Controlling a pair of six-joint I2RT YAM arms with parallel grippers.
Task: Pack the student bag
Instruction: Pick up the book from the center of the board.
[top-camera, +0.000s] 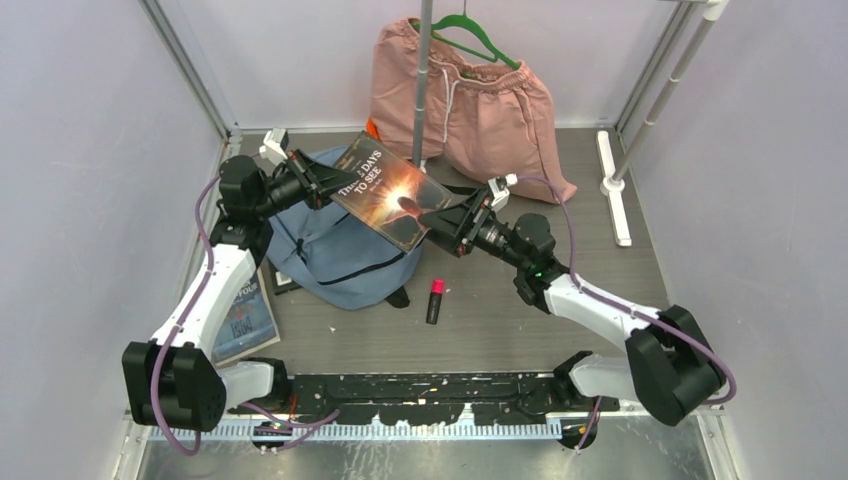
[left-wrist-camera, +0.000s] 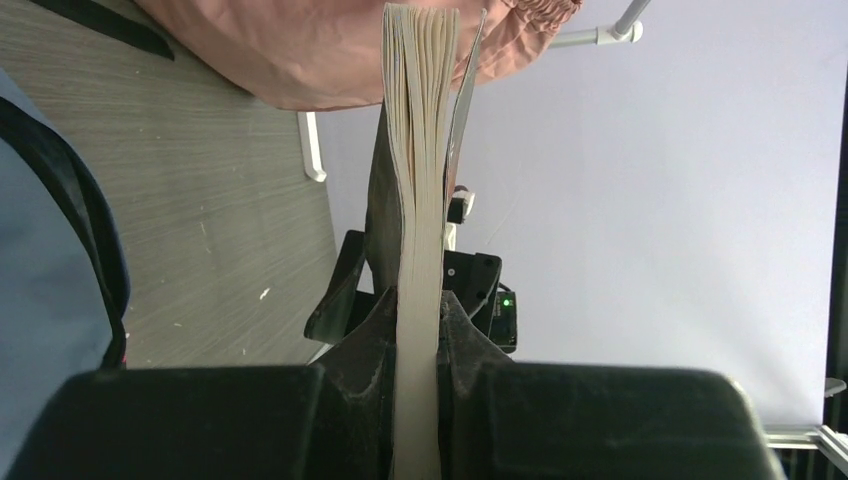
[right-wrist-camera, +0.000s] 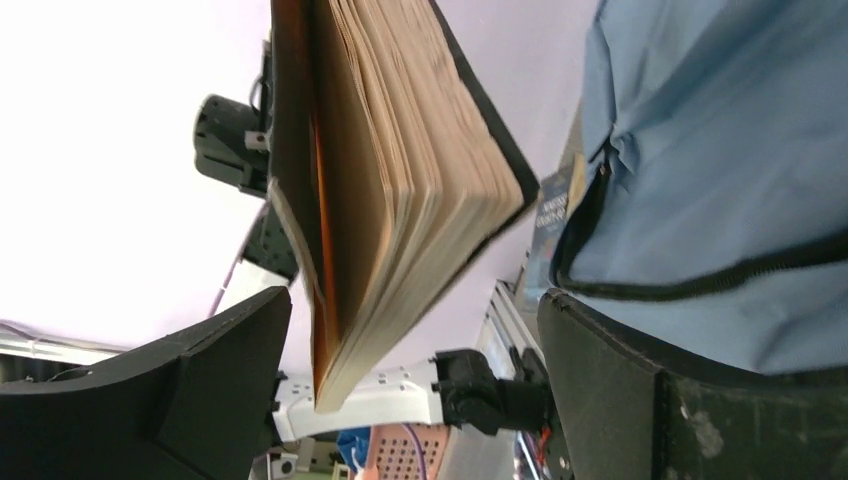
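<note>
The grey-blue student bag (top-camera: 335, 255) lies on the table left of centre with its black zipper showing. It also shows in the left wrist view (left-wrist-camera: 40, 250) and the right wrist view (right-wrist-camera: 720, 150). A dark paperback book (top-camera: 385, 190) hangs in the air over the bag's far side. My left gripper (top-camera: 318, 180) is shut on the book's left edge; in the left wrist view the gripper (left-wrist-camera: 418, 320) clamps the pages (left-wrist-camera: 420, 150). My right gripper (top-camera: 445, 222) is open at the book's right corner. In the right wrist view the gripper (right-wrist-camera: 410, 340) has its jaws wide apart, with the book (right-wrist-camera: 400, 180) between them and untouched.
Pink shorts (top-camera: 470, 90) hang on a green hanger (top-camera: 465, 30) behind a metal pole (top-camera: 425, 80). A red-and-black marker (top-camera: 436, 300) lies right of the bag. A second book (top-camera: 245, 320) lies at the left edge. A white rail (top-camera: 612, 185) lies at the far right.
</note>
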